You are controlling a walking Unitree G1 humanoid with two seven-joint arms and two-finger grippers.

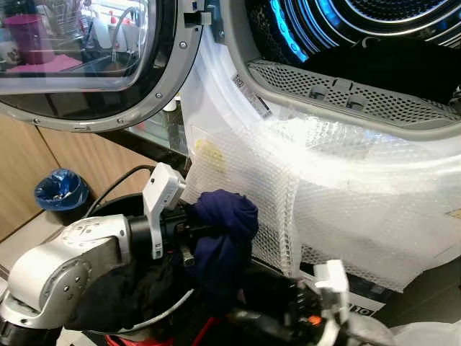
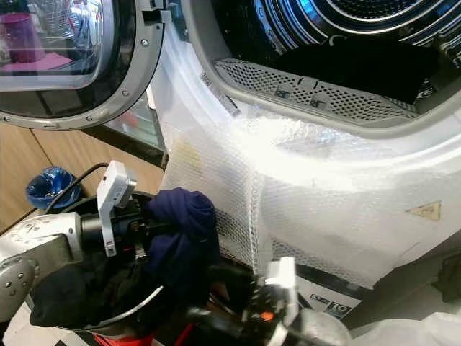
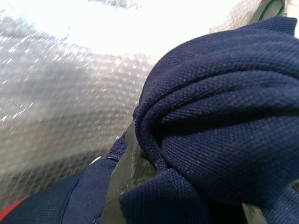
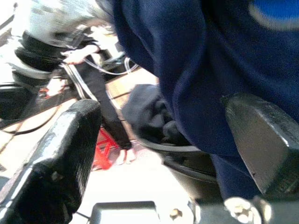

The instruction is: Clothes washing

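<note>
As gripped: one navy garment (image 1: 225,234).

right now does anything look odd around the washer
Yes: bubble wrap still covers the washer's front below the open drum, as if the packaging was never removed. Otherwise the left tool holds a navy garment above the laundry basket.

Silver left arm (image 1: 65,263) with screws, white wrist bracket, black cable
</note>
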